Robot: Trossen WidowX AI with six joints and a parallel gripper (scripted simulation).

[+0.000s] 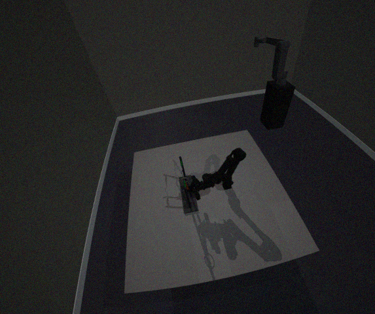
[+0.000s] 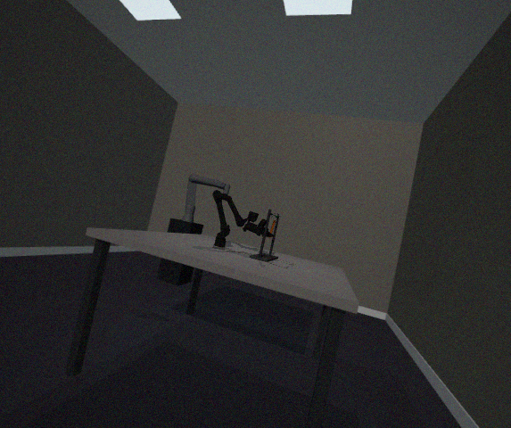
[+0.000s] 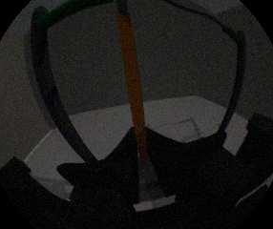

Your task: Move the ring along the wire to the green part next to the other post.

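My gripper (image 1: 190,188) (image 2: 270,234) (image 3: 137,129) is shut on the lower end of the orange handle (image 1: 186,186) (image 2: 273,226) (image 3: 133,72), which stands nearly upright between the two posts. In the wrist view the left post (image 3: 43,67) carries a long green part (image 3: 72,8), and the right post (image 3: 240,72) a short visible green part (image 3: 231,32). The thin grey wire (image 3: 191,10) runs between them. The handle's dark top meets the frame's upper edge by the inner end of the left green part. The ring is cut off there, so its threading cannot be made out.
The dark base plate (image 1: 191,212) (image 2: 263,258) of the posts stands on the pale table (image 1: 156,253) (image 2: 325,276). Shadows of arm and posts fall on the table. A grey arm on a dark pedestal (image 1: 277,106) (image 2: 176,271) stands beyond the table.
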